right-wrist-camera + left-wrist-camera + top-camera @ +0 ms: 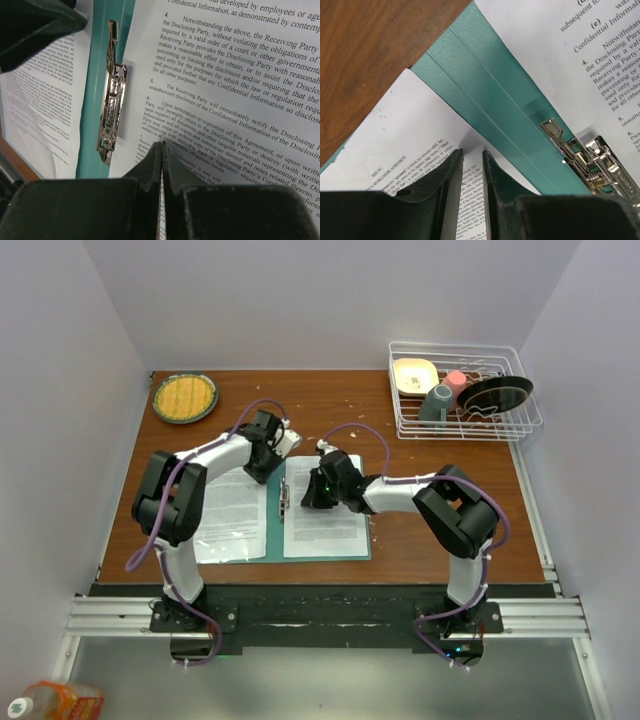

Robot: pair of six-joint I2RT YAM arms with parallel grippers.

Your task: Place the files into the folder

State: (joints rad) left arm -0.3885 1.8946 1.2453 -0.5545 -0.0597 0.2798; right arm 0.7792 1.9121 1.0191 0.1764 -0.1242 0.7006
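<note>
The teal folder (273,540) lies open on the table, its metal clip (285,498) on the spine. One printed file sheet (235,510) lies on the left half and another (330,525) on the right half. My left gripper (259,476) hovers over the left sheet's top corner; in the left wrist view its jaws (473,152) stand a narrow gap apart, with the sheet (415,120) showing between them, beside the folder spine (490,85) and clip (590,160). My right gripper (310,501) is shut, tips (161,144) together on the right sheet (225,75), right of the clip (112,120).
A white wire dish rack (465,390) with a bowl, cups and a dark plate stands at the back right. A green-rimmed plate (184,397) sits at the back left. Crumbs dot the brown table (430,490). White walls close in on both sides.
</note>
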